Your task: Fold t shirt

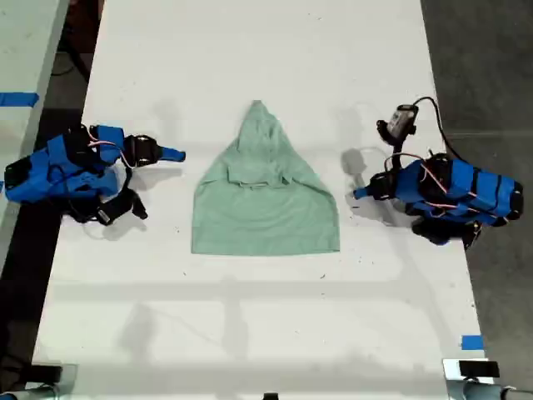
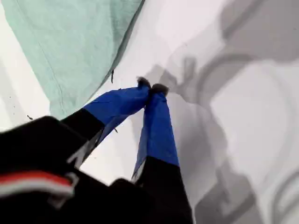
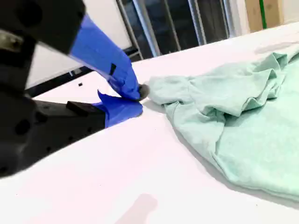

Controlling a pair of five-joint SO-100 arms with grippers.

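Shut, tips together on nothing: my first end effector (image 2: 150,87), just off a hem corner, at the exterior view's right. Also closed and empty: my second end effector (image 3: 134,100), at that view's left, apart from the cloth. Between them, flat on the white tabletop (image 1: 250,317), the t shirt (image 1: 265,200), long axis running up the exterior view, narrow end toward its top, wide hem toward its bottom.

Bright, even light floods the white table (image 1: 266,333) from overhead; soft grey shadows fall across its near edge in the exterior view. The exterior view is sharp. My first wrist view is soft, with layered shadows beyond my first gripper (image 2: 150,87). My second wrist view glares white, its dark foreground housing blurred.
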